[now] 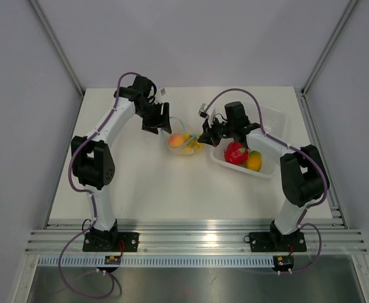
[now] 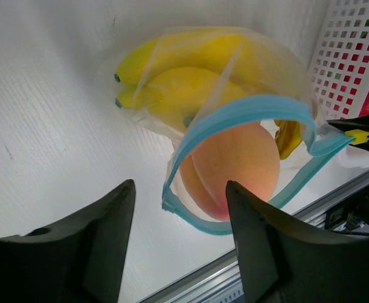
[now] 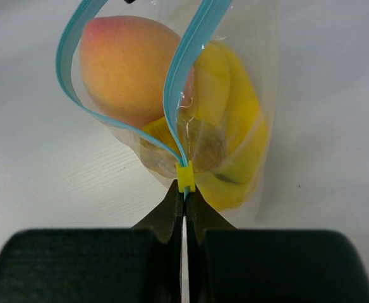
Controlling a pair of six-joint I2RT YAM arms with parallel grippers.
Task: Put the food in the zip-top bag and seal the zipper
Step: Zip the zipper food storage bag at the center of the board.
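Note:
The clear zip-top bag lies mid-table with its mouth gaping. Inside are the orange-pink peach and the yellow banana bunch; both also show in the right wrist view, peach and bananas. No lemon is clearly seen. The light-blue zipper forms an open loop. My right gripper is shut on the zipper's end beside its yellow slider; it shows from above too. My left gripper is open, its fingers either side of the bag's other mouth end, near the bag from above.
A white perforated tray stands right of the bag, holding a red fruit and an orange-yellow one. Its wall shows in the left wrist view. Grey walls enclose the table; a metal rail runs along the near edge.

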